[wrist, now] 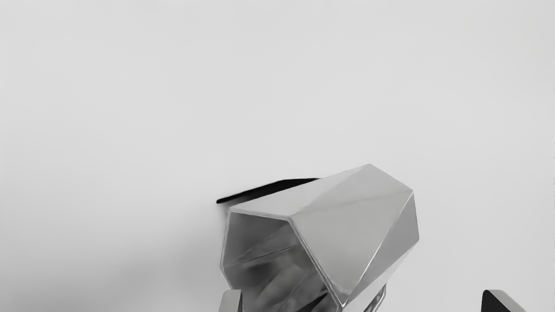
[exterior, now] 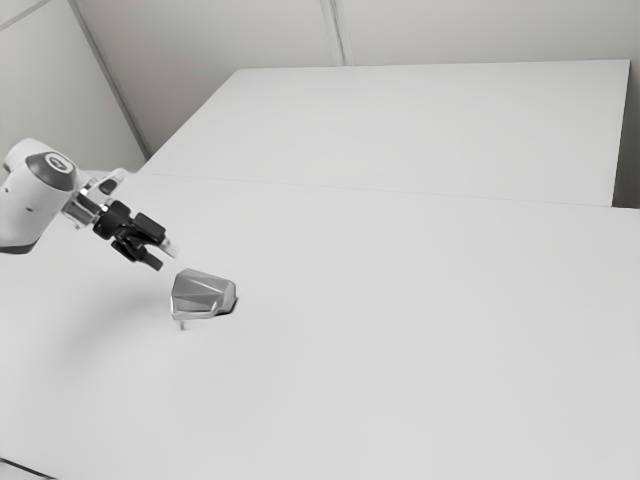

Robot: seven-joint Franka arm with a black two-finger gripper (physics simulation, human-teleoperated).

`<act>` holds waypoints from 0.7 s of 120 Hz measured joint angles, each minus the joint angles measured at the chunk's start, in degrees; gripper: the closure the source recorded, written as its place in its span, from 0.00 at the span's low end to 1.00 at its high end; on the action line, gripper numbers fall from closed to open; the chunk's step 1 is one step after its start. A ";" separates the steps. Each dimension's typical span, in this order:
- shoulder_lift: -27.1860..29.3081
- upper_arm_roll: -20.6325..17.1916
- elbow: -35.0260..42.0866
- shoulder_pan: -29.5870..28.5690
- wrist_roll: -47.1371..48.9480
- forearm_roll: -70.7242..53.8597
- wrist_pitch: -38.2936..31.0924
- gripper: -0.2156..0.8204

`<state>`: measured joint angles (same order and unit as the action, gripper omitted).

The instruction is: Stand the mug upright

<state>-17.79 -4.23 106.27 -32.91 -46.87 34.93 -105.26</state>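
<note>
Well, mug (exterior: 205, 288): lying on its side on the desk (exterior: 420, 350), at 8 o'clock from the middle of the exterior view
Mouth (wrist: 264, 260): open toward the claw (exterior: 163, 257)
Claw: above the desk, near the mug, which lies at its 4 o'clock in the exterior view; fingers (wrist: 230, 302) spread wide, holding nothing
Arm (exterior: 30, 200): in from 9 o'clock in the exterior view
</note>
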 joint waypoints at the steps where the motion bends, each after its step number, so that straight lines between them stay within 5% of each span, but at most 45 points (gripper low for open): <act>1: -0.22 0.00 -0.19 -0.07 -0.08 0.11 0.07 0.21; 84: -5.78 -0.58 0.73 -1.81 -2.92 6.93 7.99 0.23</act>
<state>-23.56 -4.82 107.00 -34.72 -49.80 41.86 -97.27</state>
